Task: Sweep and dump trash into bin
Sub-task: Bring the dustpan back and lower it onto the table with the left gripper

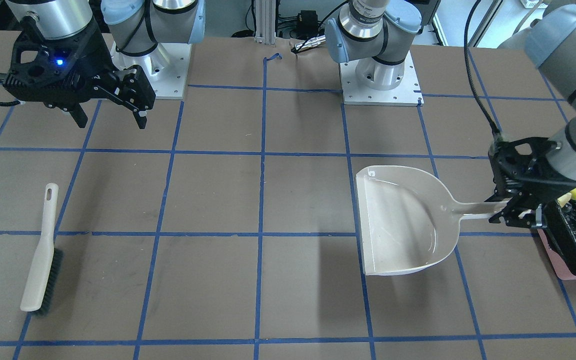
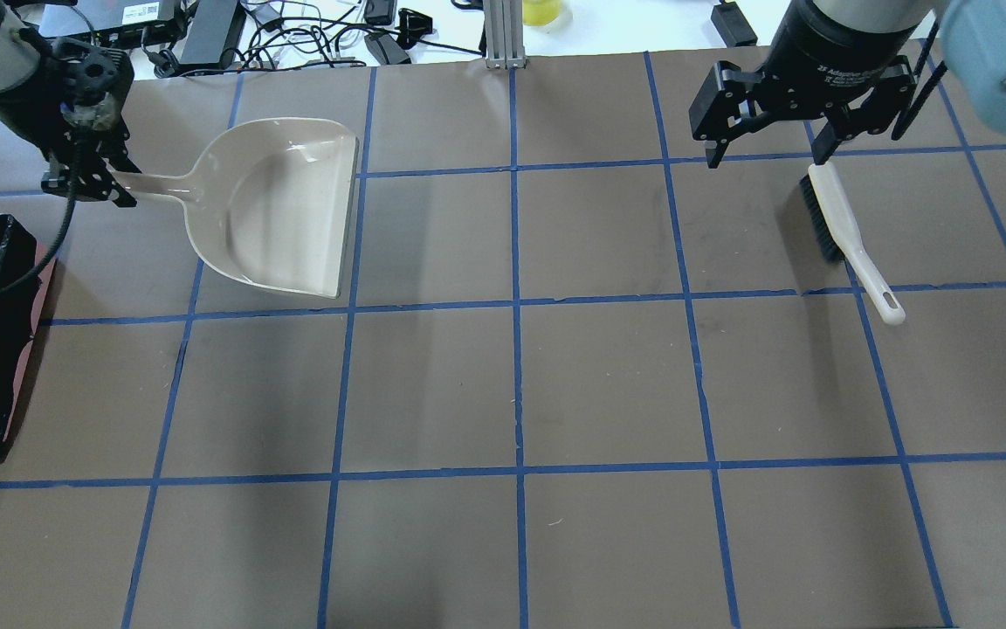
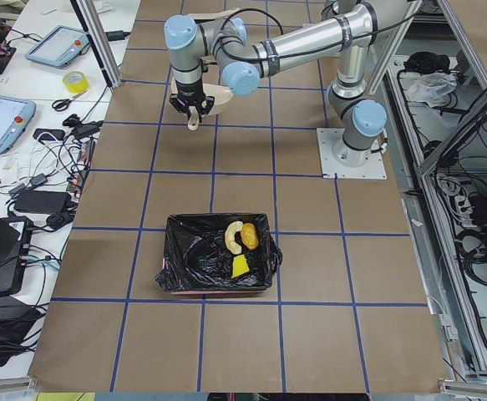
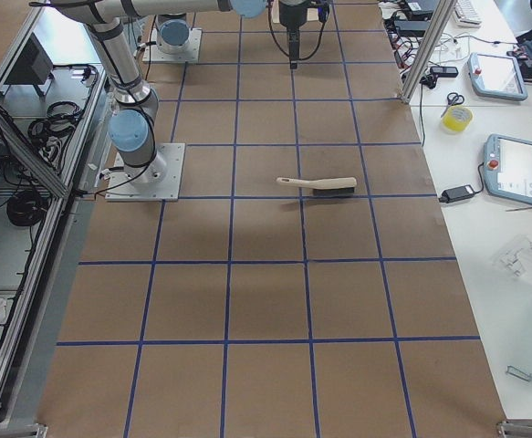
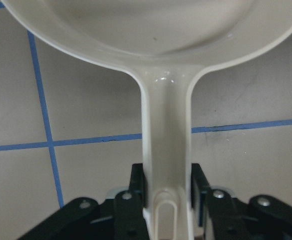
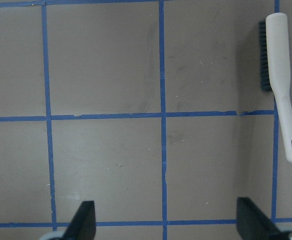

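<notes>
- Now clamping the dustpan (image 1: 398, 220) handle in the left jaws, near the bin (image 3: 176, 267).
- Hovering with right jaws apart, near the brush (image 2: 848, 236).
- All three trash (image 3: 247, 238) pieces — inside the bin, far left.

The table (image 1: 218, 195) is covered in brown sheet, ruled into squares by blue tape (image 1: 263, 200). A beige hand brush (image 1: 43, 250) with dark bristles lies flat toward the robot's right. The black-lined pink bin (image 3: 214, 219) sits at the far left end, well apart. Two white base plates (image 1: 380, 80) are bolted along the robot's edge.
</notes>
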`<control>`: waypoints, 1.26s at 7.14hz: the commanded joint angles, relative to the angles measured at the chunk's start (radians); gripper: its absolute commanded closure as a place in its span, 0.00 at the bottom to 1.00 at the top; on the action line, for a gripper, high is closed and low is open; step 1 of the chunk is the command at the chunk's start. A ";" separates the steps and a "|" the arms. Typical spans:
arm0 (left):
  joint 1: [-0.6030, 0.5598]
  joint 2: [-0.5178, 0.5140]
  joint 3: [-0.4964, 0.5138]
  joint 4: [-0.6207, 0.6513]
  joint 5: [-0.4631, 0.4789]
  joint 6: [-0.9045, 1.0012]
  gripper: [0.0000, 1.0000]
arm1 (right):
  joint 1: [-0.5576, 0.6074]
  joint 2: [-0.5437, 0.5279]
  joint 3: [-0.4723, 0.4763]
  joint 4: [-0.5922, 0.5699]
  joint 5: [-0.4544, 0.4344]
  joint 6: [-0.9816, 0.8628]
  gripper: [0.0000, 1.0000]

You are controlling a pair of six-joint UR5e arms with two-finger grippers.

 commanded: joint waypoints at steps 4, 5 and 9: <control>-0.083 -0.208 0.004 0.196 0.015 -0.080 1.00 | 0.000 0.000 0.000 0.001 -0.002 0.001 0.00; -0.097 -0.214 0.004 0.198 0.020 -0.080 1.00 | 0.000 0.000 0.000 0.001 -0.002 0.001 0.00; -0.100 -0.231 0.004 0.209 0.024 -0.069 1.00 | 0.000 -0.002 0.000 0.001 -0.004 0.001 0.00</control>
